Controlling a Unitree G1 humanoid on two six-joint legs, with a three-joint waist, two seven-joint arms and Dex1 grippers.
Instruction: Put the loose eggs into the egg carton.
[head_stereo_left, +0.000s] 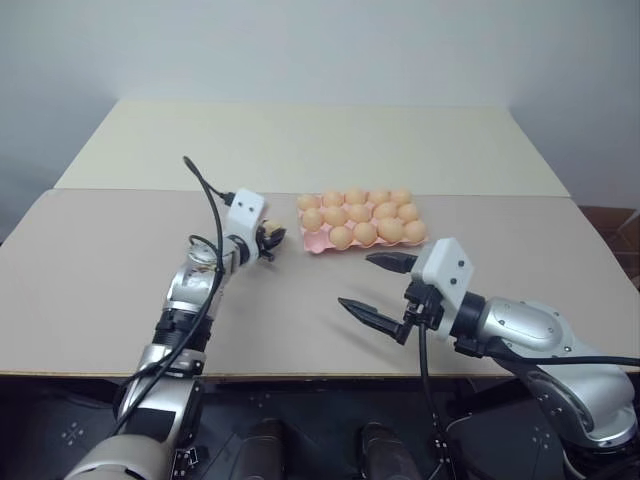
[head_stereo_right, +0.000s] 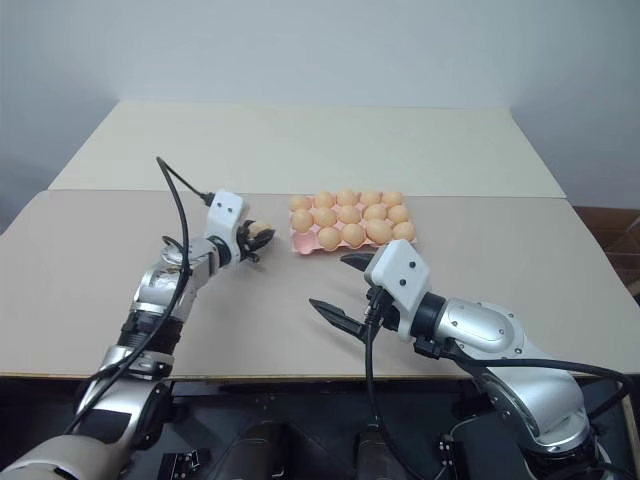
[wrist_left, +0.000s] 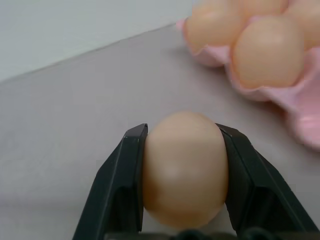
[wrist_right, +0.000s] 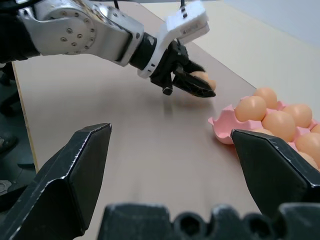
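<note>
both black fingers of the left gripper (wrist_left: 184, 150) are clamped on one loose egg (wrist_left: 184, 170), one finger pressed against each side of its tan shell, and the egg sits between them with its rounded end poking out past the fingertips. seen from the head, this gripper hangs above the table (head_stereo_left: 110, 270) just to the left of the egg carton (head_stereo_left: 316, 240), pointing toward it, with a black cable looping up over the arm. from the right wrist, the held egg is off the table surface and a little short of the carton's near corner, not touching it. the carton is a pink tray lying flat on the beige tabletop near the seam where a second, paler table (head_stereo_left: 300, 140) begins; it is crowded with tan eggs (head_stereo_left: 365, 232) in three rows, and the corner cup nearest the left gripper looks bare pink. right gripper (head_stereo_left: 378, 288) jaws stand wide apart with nothing between them; it hovers over the near part of the table, in front of the carton and well apart from it, its fingers pointing to the left and toward the other arm.
</note>
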